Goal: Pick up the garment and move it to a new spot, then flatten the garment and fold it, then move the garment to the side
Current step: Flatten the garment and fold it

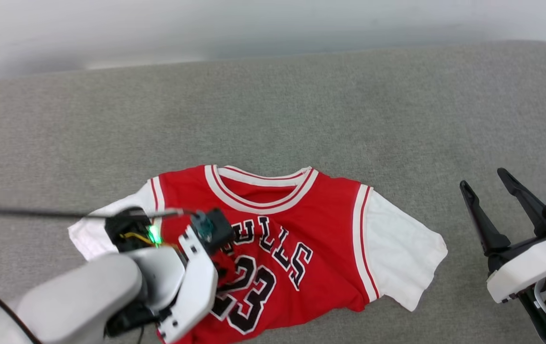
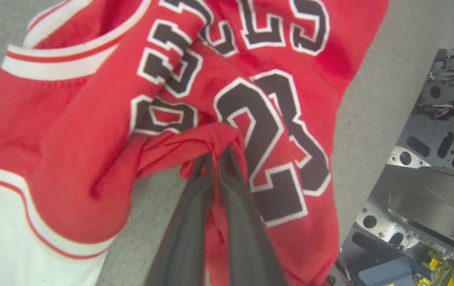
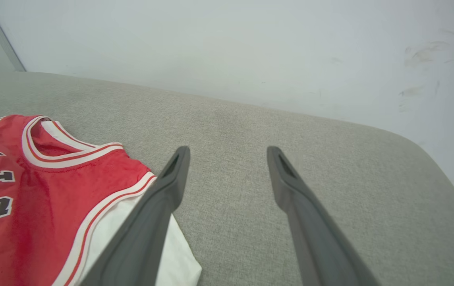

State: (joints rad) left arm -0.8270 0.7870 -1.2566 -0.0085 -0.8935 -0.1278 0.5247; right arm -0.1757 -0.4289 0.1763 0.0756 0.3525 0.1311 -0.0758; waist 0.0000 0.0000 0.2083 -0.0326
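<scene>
1. Garment [image 1: 311,224] lies print-up on the grey cushion [image 1: 273,105], collar away from the robot, close to the cushion's near edge. The side under the left arm is bunched.
2. Left gripper [image 2: 215,157] is clamped on a pinch of red cloth just beside the "23". Right gripper [image 3: 227,153] stands spread and empty, near the white sleeve [image 3: 179,262] on its side.
3. The step in hand looks like flattening, with a brief tug on the cloth. Tug gently so the thin pinch does not slip. A one-point hold will let the cloth hang and twist, so keep the tug short, then let go.
4. The left wrist view shows the grip itself, with the fingers together and folds gathered at the tips, and the robot's metal base [image 2: 429,167] past the hem. In the head view the forearm covers that, but the whole layout and both arms are plain.
5. The right wrist view shows the wall [image 3: 227,43] and bare cushion ahead, which looks like room for a new spot.
</scene>
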